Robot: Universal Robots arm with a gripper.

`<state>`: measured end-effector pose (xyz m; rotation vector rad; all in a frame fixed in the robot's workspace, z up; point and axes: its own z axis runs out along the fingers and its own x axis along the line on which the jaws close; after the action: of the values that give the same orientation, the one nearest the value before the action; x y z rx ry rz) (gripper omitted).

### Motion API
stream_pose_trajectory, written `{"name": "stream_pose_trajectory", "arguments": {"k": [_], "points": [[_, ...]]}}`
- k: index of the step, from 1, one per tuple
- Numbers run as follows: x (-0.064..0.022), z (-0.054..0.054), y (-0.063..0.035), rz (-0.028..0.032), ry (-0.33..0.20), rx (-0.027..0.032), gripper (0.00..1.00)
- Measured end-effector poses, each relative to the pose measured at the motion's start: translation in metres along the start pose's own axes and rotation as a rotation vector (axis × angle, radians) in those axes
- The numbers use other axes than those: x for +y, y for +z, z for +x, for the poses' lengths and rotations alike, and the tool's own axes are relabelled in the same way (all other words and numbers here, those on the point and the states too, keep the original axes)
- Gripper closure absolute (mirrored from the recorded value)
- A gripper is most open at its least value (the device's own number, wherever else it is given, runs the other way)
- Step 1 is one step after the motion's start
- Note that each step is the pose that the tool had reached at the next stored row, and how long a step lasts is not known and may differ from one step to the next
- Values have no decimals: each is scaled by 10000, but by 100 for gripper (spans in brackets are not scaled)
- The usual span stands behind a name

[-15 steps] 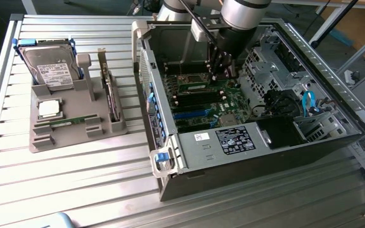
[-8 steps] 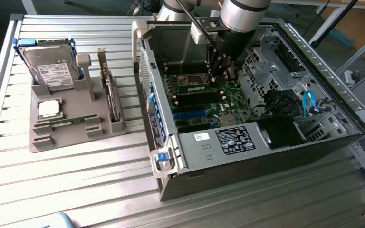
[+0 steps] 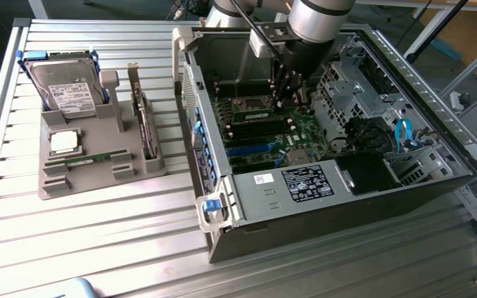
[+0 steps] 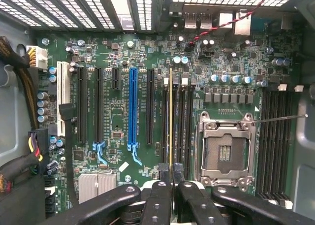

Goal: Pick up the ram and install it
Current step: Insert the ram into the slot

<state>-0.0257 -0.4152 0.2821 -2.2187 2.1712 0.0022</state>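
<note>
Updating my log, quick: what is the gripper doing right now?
Gripper: closed on the ram, held edge-on over the motherboard.

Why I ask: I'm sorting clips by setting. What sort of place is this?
Probably a robotics lab bench for PC assembly: an open computer case on a slatted table, a grey fixture holds a hard drive, and the gripper holds the ram over the motherboard.

Could not tell chips or label on the edge-on ram [image 4: 171, 116]; could not read the case sticker [image 3: 307, 184]
</note>
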Motion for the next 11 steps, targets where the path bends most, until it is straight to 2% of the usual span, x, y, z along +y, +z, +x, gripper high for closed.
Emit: {"name": "stream_pose_trajectory", "arguments": {"k": [5,11], "points": [[-9,1,6,7,261,7,88],[-9,1,6,8,262,7,88]]}}
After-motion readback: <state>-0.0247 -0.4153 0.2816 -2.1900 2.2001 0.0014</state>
